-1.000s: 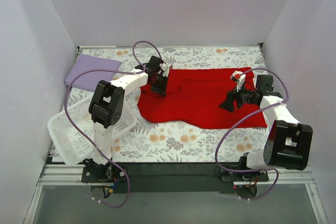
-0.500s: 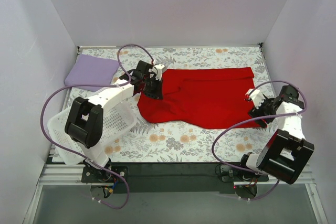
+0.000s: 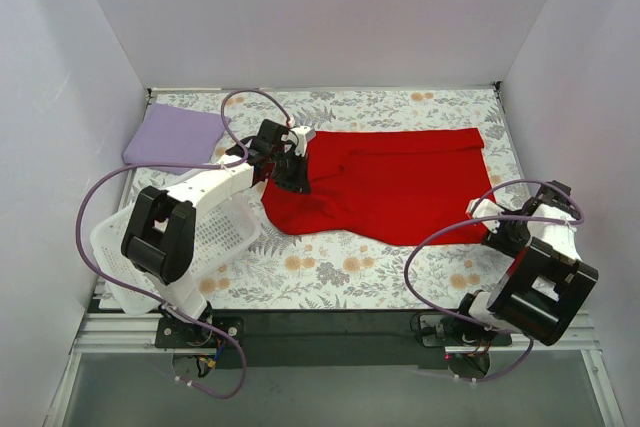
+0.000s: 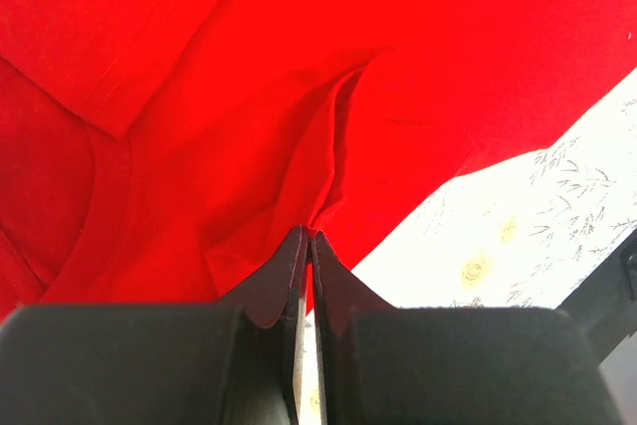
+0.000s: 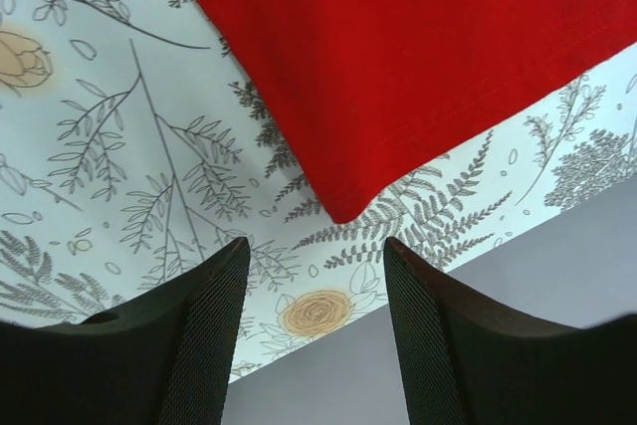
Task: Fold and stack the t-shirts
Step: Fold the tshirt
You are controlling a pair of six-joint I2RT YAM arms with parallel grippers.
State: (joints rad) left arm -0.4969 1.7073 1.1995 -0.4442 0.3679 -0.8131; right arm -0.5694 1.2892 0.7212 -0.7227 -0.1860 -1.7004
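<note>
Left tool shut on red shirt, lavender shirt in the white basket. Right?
No: top view shows the pale lavender fabric t-shirt on the floral tablecloth, beyond the white perforated plastic basket. Left tool is shut on the bright red fabric t-shirt.

The worktop lies under a pale tablecloth printed with grey ferns and orange flowers. Plain white walls close it in on three sides: a back wall at its far edge, a left wall and a right wall. A metal rail runs along its near edge, with a dull grey panel beyond. The light is soft and even.
</note>
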